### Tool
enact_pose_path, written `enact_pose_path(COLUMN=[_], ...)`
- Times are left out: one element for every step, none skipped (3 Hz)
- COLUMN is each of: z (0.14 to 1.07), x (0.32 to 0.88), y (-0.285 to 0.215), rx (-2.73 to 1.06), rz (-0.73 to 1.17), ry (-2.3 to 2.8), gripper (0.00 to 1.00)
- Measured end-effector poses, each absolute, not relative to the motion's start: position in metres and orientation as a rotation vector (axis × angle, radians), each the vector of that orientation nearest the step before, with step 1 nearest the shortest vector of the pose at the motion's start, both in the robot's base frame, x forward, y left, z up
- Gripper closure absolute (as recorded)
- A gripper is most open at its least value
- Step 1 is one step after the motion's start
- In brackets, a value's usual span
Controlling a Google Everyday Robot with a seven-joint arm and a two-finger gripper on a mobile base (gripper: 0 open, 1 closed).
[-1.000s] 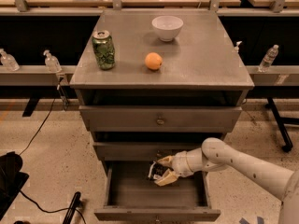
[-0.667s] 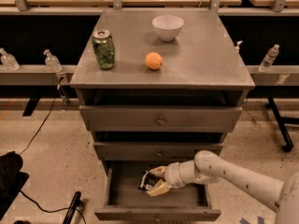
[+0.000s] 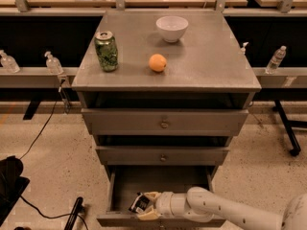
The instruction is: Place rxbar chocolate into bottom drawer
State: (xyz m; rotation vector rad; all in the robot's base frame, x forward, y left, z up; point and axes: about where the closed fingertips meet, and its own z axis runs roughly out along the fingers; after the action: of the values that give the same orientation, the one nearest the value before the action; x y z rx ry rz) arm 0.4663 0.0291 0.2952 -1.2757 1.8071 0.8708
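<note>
The bottom drawer (image 3: 120,186) of the grey cabinet stands pulled open. My arm reaches in from the lower right, and my gripper (image 3: 145,206) is inside the drawer near its front left. It is shut on the rxbar chocolate (image 3: 140,203), a small black bar with a white patch, held low over the drawer floor close to the front wall.
On the cabinet top (image 3: 211,56) stand a green can (image 3: 106,51), an orange fruit (image 3: 157,62) and a white bowl (image 3: 171,28). The two upper drawers (image 3: 164,123) are partly open. Bottles (image 3: 277,59) sit on side shelves. A black cable and bag (image 3: 9,181) lie on the floor at left.
My gripper has moved left and down with the bar, from the drawer's right middle to its front left, lower inside the drawer.
</note>
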Motion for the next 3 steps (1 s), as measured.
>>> enact_pose_path(z=[0.268,0.246,0.229], x=[0.479,0.507,0.54], y=[0.055,0.073,0.083], rx=[-1.228,-1.233,-1.226], rz=[0.911,0.944,0.944], ry=[1.828,1.84,1.853], gripper=[1.0,1.0,1.0])
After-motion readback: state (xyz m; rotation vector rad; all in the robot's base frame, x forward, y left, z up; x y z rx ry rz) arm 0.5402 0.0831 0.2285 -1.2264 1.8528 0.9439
